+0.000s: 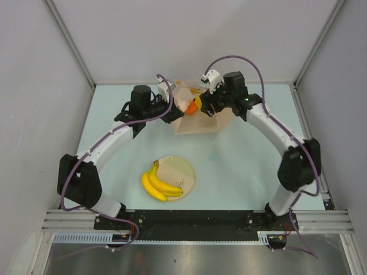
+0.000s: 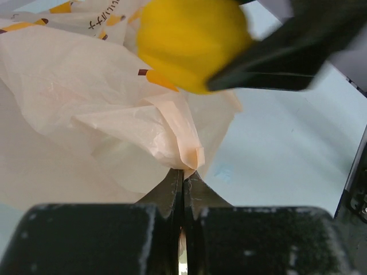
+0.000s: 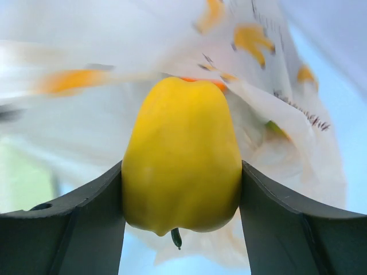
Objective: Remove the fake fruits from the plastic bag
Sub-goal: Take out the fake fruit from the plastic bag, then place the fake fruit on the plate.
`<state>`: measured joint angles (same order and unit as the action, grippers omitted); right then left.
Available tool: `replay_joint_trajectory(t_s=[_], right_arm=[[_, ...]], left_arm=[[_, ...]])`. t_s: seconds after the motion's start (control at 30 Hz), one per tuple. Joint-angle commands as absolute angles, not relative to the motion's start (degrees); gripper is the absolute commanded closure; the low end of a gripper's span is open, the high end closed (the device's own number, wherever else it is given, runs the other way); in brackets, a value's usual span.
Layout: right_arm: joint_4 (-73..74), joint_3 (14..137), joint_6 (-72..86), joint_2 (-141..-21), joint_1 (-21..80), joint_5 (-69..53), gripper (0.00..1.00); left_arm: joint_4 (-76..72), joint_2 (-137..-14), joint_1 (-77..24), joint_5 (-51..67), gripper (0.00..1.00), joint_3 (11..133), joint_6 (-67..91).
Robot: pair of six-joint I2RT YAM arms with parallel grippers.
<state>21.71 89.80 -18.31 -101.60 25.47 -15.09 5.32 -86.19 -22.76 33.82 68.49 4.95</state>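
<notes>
The peach-beige plastic bag lies at the far middle of the table. My left gripper is shut on a fold of the bag and holds its edge up. My right gripper is shut on the yellow pepper-shaped piece just above the bag's mouth; the piece also shows in the left wrist view. An orange ball peeks from the bag. The yellow banana bunch lies on the cream plate. The mango and the grape bunch are hidden.
The cream plate with a twig drawing sits near the front middle of the pale table. White walls close the cell on the left, right and back. A metal rail with both arm bases runs along the near edge.
</notes>
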Motion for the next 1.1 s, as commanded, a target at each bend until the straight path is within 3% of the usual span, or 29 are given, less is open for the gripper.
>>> replay_joint_trajectory(t_s=[0.0, 0.03, 0.1, 0.13, 0.17, 0.23, 0.43, 0.6, 1.07], right_arm=[[26.45, 84.56, -20.56, -89.84, 28.38, -23.2, 0.64], [27.41, 83.59, -21.18, -86.69, 29.08, -23.9, 0.64], [29.88, 80.43, -23.28, -83.78, 31.8, -24.52, 0.65], [30.49, 79.29, -23.9, -81.5, 33.12, -24.7, 0.65], [31.72, 76.58, -25.39, -80.43, 34.44, -24.78, 0.65], [32.17, 73.76, -26.54, -78.32, 38.92, -24.44, 0.65], [27.53, 68.56, -26.98, -80.24, 49.02, -22.59, 0.65], [18.21, 65.92, -24.79, -86.21, 50.8, -20.22, 0.66], [5.89, 66.71, -31.9, -101.16, 54.76, -17.23, 0.65]], left_arm=[[3.51, -85.96, -23.2, 34.28, 0.98, 72.07, 6.5], [3.69, -85.7, -23.12, 33.93, 0.97, 72.16, 6.33], [4.22, -84.64, -23.2, 32.09, 0.81, 72.16, 6.41], [5.35, -84.2, -23.12, 31.3, 0.65, 72.16, 6.42], [6.06, -82.72, -23.2, 30.25, 0.27, 72.16, 6.42], [8.51, -80.87, -23.03, 28.83, 0.01, 72.42, 6.07], [12.31, -68.22, -20.05, 28.3, 0.0, 69.62, 4.92], [11.87, -59.08, -12.33, 30.23, 0.0, 64.26, 7.2], [12.13, -50.81, -2.82, 33.92, 0.0, 58.28, 9.4]])
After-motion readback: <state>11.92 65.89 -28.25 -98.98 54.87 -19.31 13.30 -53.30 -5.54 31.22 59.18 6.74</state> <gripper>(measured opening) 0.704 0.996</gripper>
